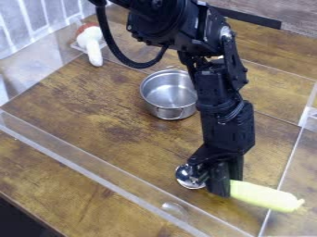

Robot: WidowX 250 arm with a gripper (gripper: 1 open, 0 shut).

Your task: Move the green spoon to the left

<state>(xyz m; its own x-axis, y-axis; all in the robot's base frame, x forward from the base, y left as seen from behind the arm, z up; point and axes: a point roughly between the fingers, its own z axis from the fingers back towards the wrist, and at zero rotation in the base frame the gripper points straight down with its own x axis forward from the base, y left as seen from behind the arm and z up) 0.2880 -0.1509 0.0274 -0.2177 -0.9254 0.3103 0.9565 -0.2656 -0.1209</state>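
One black arm [220, 74] reaches down, its gripper [216, 185] shut on the green spoon [262, 195] near the front right; behind, we see a steel bowl [170, 93], empty.

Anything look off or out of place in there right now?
Nothing spilled or damaged that I can see. The spoon sits askew in the tool, its handle slanting toward the near right; the pot looks normal.
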